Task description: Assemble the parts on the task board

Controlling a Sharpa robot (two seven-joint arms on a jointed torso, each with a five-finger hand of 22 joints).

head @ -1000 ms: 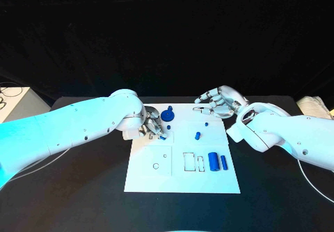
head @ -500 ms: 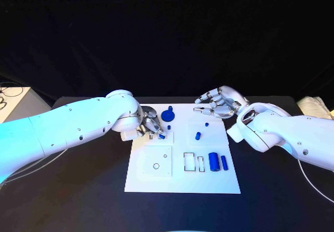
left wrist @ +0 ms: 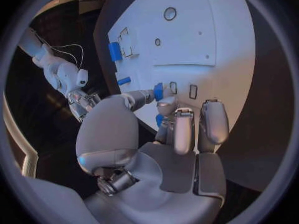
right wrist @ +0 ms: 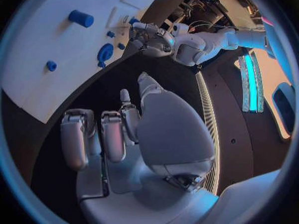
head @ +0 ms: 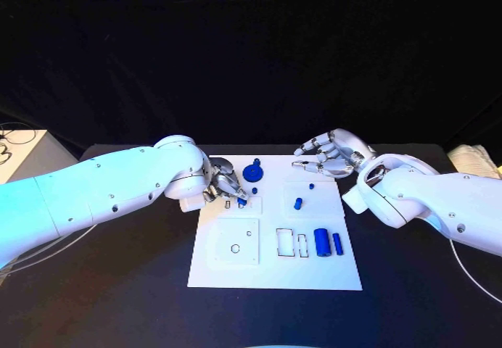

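Since the earlier frames, the left hand point(head: 223, 185) has drawn slightly back along the left edge of the task board point(head: 274, 272), its fingertips remaining at a small blue part point(head: 241, 204) near the board's upper left. That small blue part point(left wrist: 158, 91) appears pinched between thumb and a finger beside two narrow slots, so the step in hand is judged to be seating it. Good practice would be to align the piece squarely over its slot, lower slowly, and release only once seated. Other blue pieces lie further right, including a round blue part point(head: 252, 173) and a blue cylinder point(head: 321, 242). Well apart, the right hand point(head: 327, 157) hovers over the board's upper right corner, fingers curled, holding nothing.
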